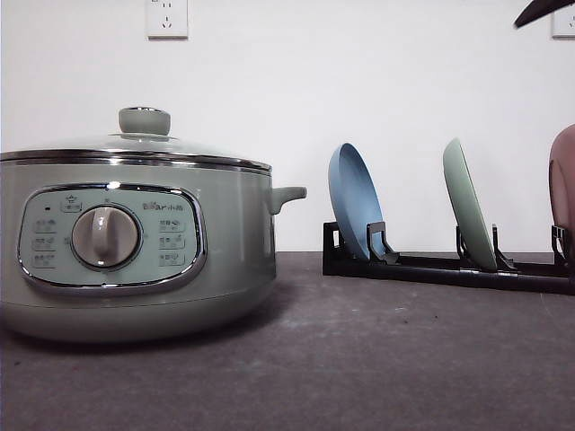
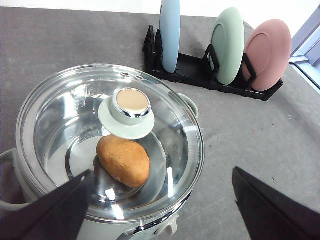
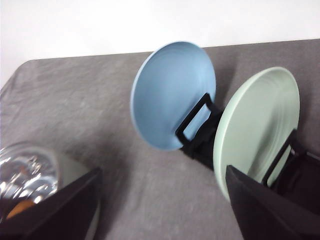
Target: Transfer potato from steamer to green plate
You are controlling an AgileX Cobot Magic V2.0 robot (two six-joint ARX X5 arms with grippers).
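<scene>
Steamer (image 1: 135, 242) sits on the dark grey table (image 1: 377, 359), left of centre in the front view, dial and button panel facing the camera. Glass lid (image 2: 110, 140) is on, its knob (image 2: 131, 102) upright at centre.

Potato (image 2: 123, 160) lies inside the steamer on the shiny floor of the pot, seen through the lid from the left wrist view, just beside and partly under the knob's outline.

Black dish rack (image 1: 431, 265) stands to the right of the steamer, well apart from it. Three plates stand on edge in it: blue plate (image 1: 353, 202) nearest the steamer, green plate (image 1: 468, 205) in the middle slot, pink plate (image 2: 267, 48) at the far end.

Left hand (image 2: 160, 200) hovers in front of the steamer, higher than its lid, fingers spread wide, nothing between them.

Right hand (image 3: 160, 210) hangs high up at the right, toward the rack's far end, fingers wide apart and empty, the green plate well below and beyond them. This view is a little blurred; the hand is clear of the plate.
</scene>
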